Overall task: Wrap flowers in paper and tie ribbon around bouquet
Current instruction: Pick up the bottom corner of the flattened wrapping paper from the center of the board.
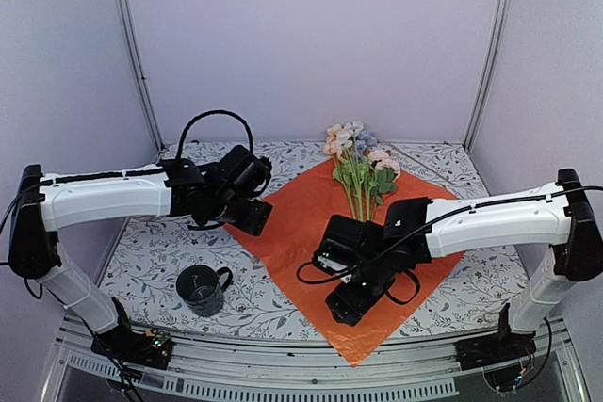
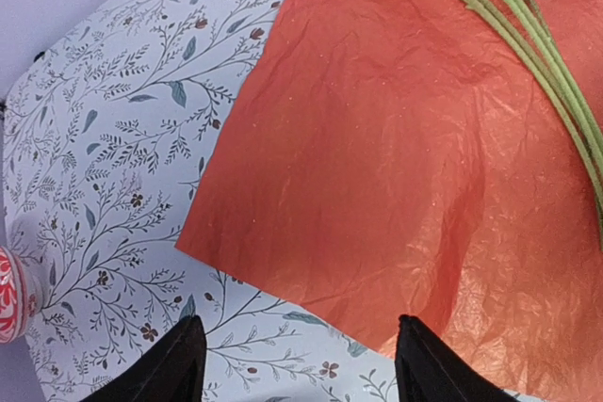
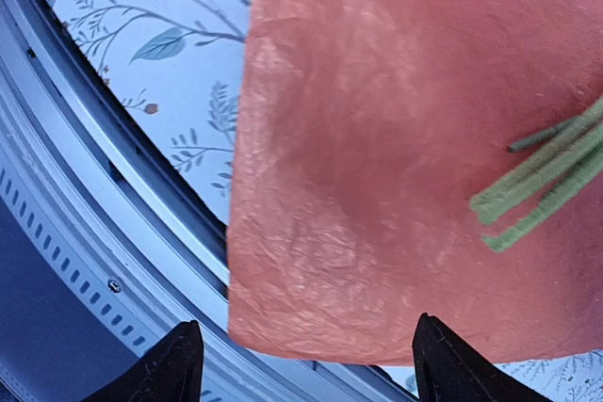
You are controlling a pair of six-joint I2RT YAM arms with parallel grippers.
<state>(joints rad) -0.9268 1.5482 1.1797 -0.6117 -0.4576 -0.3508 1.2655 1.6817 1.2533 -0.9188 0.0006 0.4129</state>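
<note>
On the leafy tablecloth (image 1: 151,251), the paper (image 1: 301,223) is lying flat, orange-red side up, with the flowers (image 1: 358,162) resting on its far half.

Nearest me, the paper's near corner is reaching over the metal rail (image 1: 283,364), and the right gripper (image 3: 306,364) is hanging over that near part with its jaws standing wide and nothing between them, the cut stem ends lying just beyond. Left of the paper, well apart from it, a dark mug (image 1: 201,289) is standing upright. Further back, the left gripper (image 2: 301,364) is hovering at the paper's left edge, jaws partly open and holding nothing. Beyond both, the green stems are running up the paper, the heads lying at its far corner.
</note>
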